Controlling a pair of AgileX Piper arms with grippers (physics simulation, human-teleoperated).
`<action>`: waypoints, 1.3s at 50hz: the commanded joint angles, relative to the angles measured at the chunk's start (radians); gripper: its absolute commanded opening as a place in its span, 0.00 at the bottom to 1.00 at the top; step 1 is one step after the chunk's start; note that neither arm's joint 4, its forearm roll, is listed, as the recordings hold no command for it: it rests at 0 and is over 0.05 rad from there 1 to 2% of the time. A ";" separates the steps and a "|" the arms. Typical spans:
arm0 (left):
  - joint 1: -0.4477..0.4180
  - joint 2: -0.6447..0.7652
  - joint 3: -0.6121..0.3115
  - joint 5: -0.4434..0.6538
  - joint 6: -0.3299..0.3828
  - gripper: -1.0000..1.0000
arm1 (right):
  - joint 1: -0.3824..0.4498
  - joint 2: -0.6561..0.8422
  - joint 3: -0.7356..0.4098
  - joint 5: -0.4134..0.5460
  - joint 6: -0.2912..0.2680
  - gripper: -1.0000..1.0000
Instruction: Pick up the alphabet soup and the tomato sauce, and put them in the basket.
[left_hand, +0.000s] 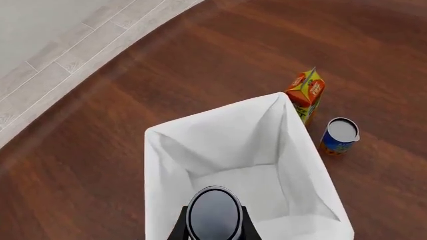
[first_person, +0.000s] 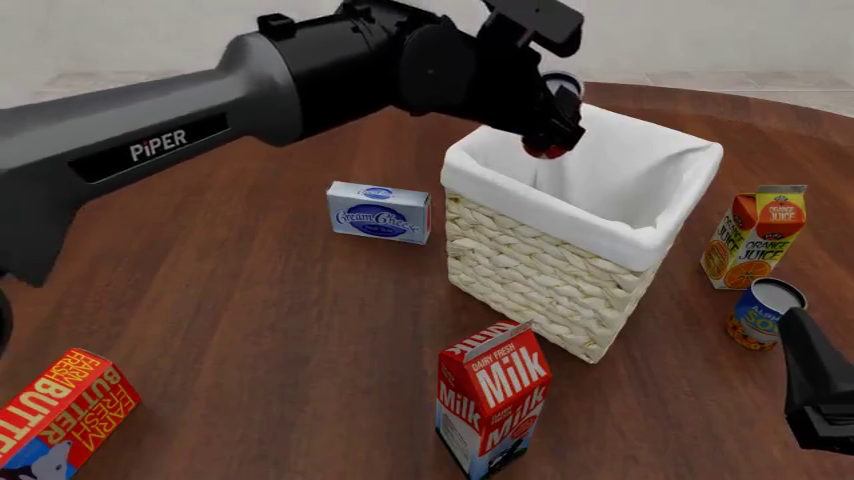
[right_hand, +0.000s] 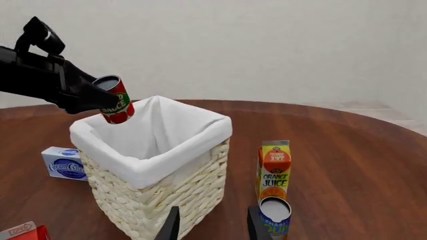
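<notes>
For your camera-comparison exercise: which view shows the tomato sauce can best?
The right wrist view: the tomato sauce shows side-on, tilted, red label and green band readable, held by the left gripper above the basket. The left wrist view shows only its pale top between the fingers; in the front view the arm hides most of it.

Orange juice carton (first_person: 754, 239) crowds the alphabet soup (first_person: 765, 313); basket (first_person: 577, 244) mouth open.
</notes>
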 joint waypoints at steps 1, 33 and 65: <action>-0.005 0.037 -0.023 -0.003 0.014 0.00 | 0.002 -0.006 0.000 0.006 0.004 1.00; 0.002 0.098 -0.065 0.002 0.011 1.00 | 0.004 -0.007 0.000 0.008 0.006 1.00; -0.006 0.046 -0.021 -0.009 0.008 1.00 | 0.003 -0.007 0.001 0.006 -0.001 1.00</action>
